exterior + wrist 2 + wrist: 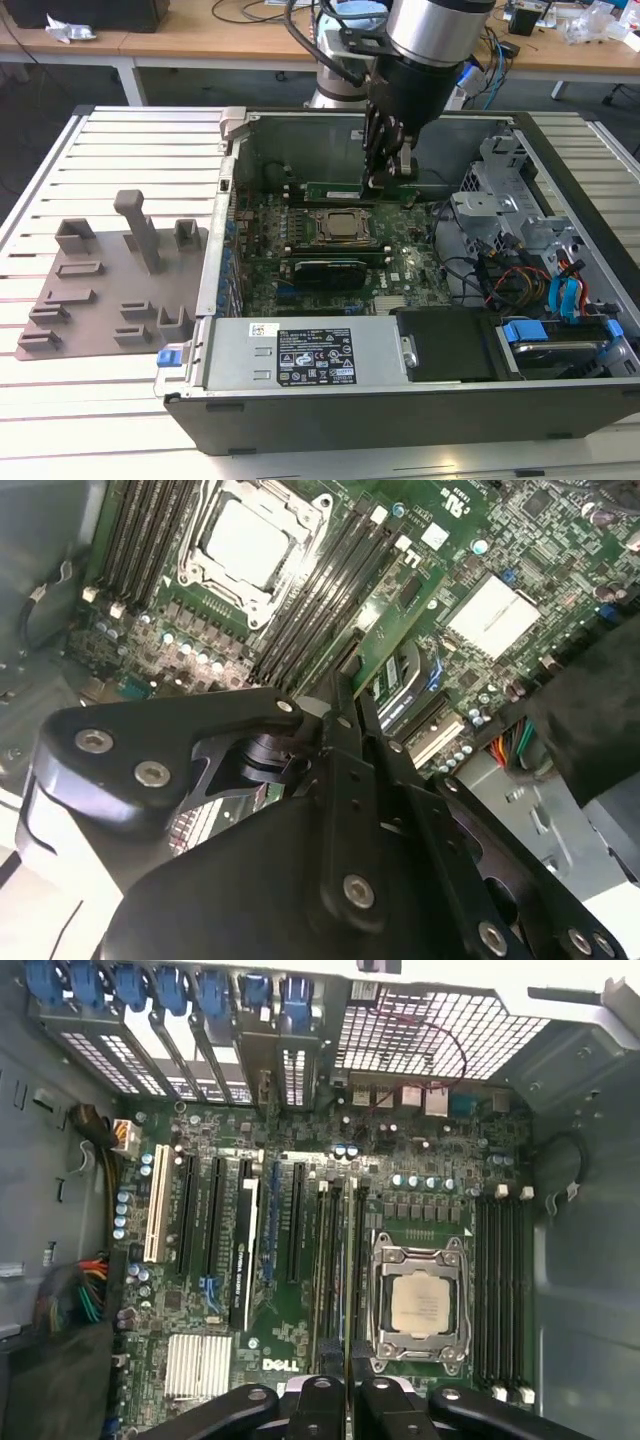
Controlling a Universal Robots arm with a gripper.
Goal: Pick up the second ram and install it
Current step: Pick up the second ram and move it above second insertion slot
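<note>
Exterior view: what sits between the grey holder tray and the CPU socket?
In the exterior view, the case wall, then a strip of motherboard. The grey holder tray lies outside that wall, the CPU socket inside.

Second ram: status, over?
Gripper shut on second ram, inside the case. Ram still held above the board, not yet seated. No obstruction seen.

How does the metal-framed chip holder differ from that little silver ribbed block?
The square metal-framed processor socket has a smooth flat plate; the silver ribbed heatsink block is all fine fins. The socket sits between memory slots, the block near long card slots. Both are squarish and silvery.
</note>
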